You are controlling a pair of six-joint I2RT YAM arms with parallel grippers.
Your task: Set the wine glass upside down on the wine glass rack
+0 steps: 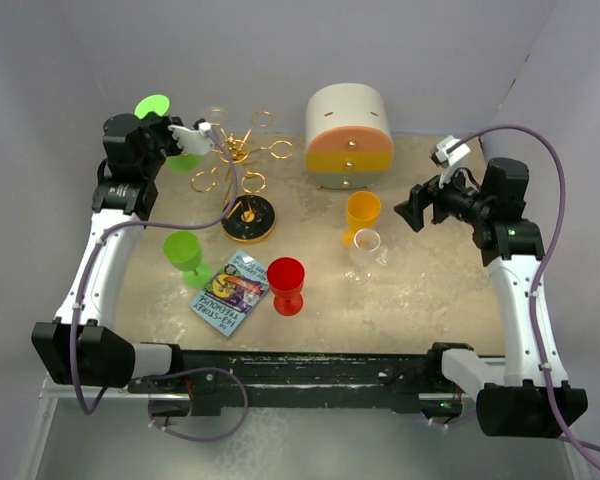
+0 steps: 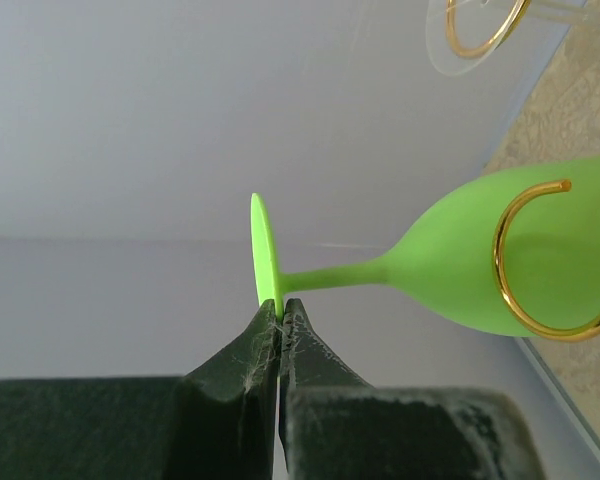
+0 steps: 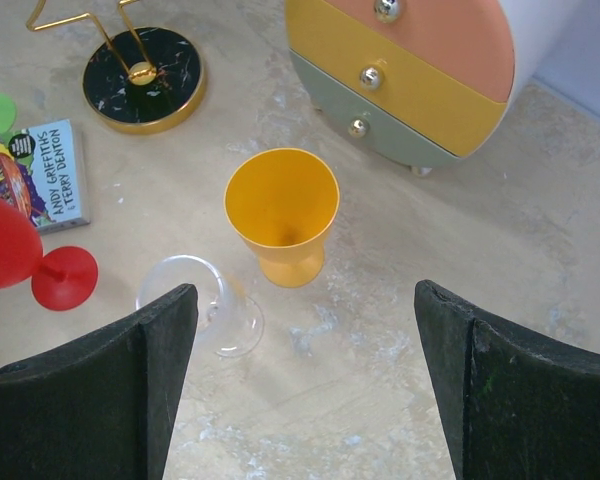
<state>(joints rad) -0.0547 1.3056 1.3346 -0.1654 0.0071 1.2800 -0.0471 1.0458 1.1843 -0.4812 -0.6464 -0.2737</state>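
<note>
My left gripper (image 2: 280,305) is shut on the rim of the round foot of a green wine glass (image 2: 480,265). In the top view the left gripper (image 1: 163,120) holds this green wine glass (image 1: 154,105) at the back left, foot raised, bowl toward the gold wine glass rack (image 1: 242,160). One open gold loop (image 2: 528,262) of the rack lies across the bowl; the stem is outside it. A clear glass foot (image 2: 477,45) sits in another loop. My right gripper (image 1: 417,210) hangs open and empty above the table, over an orange glass (image 3: 281,210) and a clear glass (image 3: 205,305).
The rack's black base (image 1: 249,218) stands left of centre. A white-and-orange drawer box (image 1: 349,135) is at the back. A second green glass (image 1: 185,255), a red glass (image 1: 287,285) and a book (image 1: 230,292) stand near the front.
</note>
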